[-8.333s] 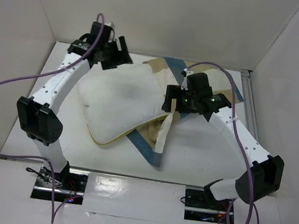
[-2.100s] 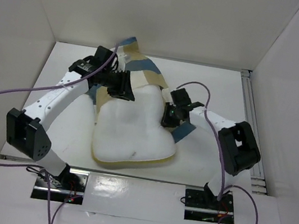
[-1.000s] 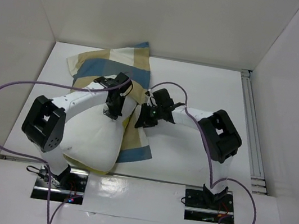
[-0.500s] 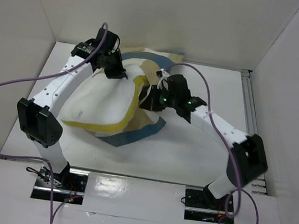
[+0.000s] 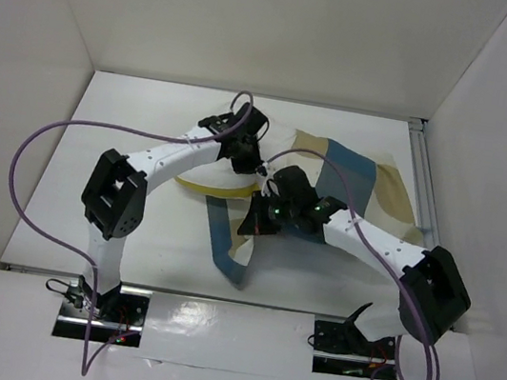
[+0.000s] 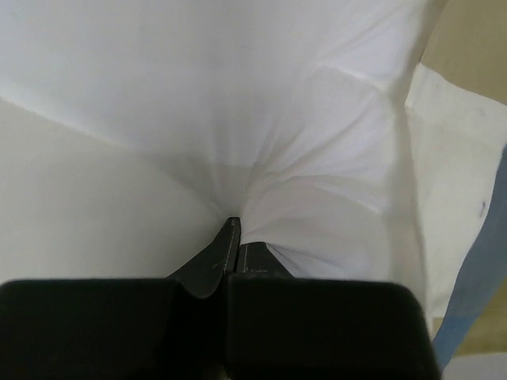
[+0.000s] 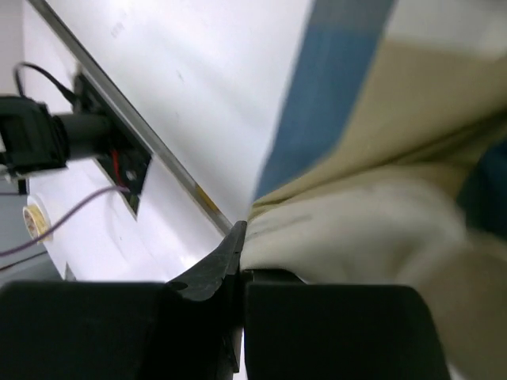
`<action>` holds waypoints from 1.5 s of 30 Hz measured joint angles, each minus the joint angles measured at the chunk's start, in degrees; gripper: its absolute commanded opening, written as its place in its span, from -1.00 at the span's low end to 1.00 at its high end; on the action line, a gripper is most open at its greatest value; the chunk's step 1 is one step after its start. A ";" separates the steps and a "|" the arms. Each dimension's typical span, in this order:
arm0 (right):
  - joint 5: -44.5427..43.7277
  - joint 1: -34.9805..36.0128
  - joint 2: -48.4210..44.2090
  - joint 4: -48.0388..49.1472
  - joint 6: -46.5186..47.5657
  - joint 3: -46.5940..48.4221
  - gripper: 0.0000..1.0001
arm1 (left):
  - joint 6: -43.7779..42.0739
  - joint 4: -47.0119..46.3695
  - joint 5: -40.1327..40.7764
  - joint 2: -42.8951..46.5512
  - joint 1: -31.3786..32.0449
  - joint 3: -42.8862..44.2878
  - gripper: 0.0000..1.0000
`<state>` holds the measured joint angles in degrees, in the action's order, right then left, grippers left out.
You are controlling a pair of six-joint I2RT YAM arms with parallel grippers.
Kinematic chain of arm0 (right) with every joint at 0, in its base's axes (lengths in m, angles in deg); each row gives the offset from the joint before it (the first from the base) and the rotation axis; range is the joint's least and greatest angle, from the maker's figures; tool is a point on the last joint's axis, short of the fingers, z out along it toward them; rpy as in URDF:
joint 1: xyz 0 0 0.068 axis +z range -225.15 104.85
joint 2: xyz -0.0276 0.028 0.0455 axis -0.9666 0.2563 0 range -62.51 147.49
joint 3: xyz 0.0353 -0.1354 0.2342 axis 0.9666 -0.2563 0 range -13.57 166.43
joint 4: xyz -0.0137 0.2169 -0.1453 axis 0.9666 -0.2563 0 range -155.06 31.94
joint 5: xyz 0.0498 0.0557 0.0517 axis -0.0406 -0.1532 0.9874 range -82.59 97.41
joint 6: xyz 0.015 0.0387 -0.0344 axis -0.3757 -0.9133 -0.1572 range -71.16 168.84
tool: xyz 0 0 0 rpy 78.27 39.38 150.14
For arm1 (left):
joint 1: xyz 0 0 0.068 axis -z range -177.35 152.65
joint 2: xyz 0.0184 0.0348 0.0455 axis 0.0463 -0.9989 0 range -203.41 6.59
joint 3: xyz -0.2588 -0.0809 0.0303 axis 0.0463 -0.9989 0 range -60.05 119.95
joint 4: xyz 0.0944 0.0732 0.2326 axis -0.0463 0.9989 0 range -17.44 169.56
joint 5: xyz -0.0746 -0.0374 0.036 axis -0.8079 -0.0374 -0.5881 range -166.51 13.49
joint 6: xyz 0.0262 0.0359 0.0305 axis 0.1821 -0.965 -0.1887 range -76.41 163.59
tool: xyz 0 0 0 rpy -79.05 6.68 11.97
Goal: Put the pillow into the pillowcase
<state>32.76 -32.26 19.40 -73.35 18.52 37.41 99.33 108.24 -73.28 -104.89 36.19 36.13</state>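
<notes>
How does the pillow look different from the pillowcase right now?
The pillow is plain white; the pillowcase has blue, tan and cream checks. The pillow puckers into folds where it is gripped; the pillowcase spreads wide to the right. The left gripper pinches the pillow, the right gripper the pillowcase. Both are soft cloth held in shut jaws.

pillow (image 5: 220, 175): white, thin yellow piping. pillowcase (image 5: 349, 167): big checked blocks, blue/tan/cream. left arm (image 5: 157, 157), right arm (image 5: 372, 244): white links, black joints. cables (image 5: 35, 165): purple. table (image 5: 122, 107): white.
</notes>
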 measured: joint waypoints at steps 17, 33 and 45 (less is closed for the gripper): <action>-20.90 -7.58 -10.21 -11.65 -8.48 7.85 0.90 | -1.97 -2.47 6.84 6.80 -3.37 -1.01 -1.00; -18.08 -18.18 -3.85 -1.42 -11.23 3.21 0.22 | -1.99 -2.19 6.80 8.72 -2.86 -4.07 -1.00; -19.26 -13.99 12.76 -1.25 -2.36 18.14 -1.00 | -4.46 4.52 5.57 8.44 -2.60 7.65 -1.00</action>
<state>13.50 -46.25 32.17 -74.59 16.16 55.56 94.87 112.76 -67.71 -96.46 33.59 43.78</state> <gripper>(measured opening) 0.010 0.029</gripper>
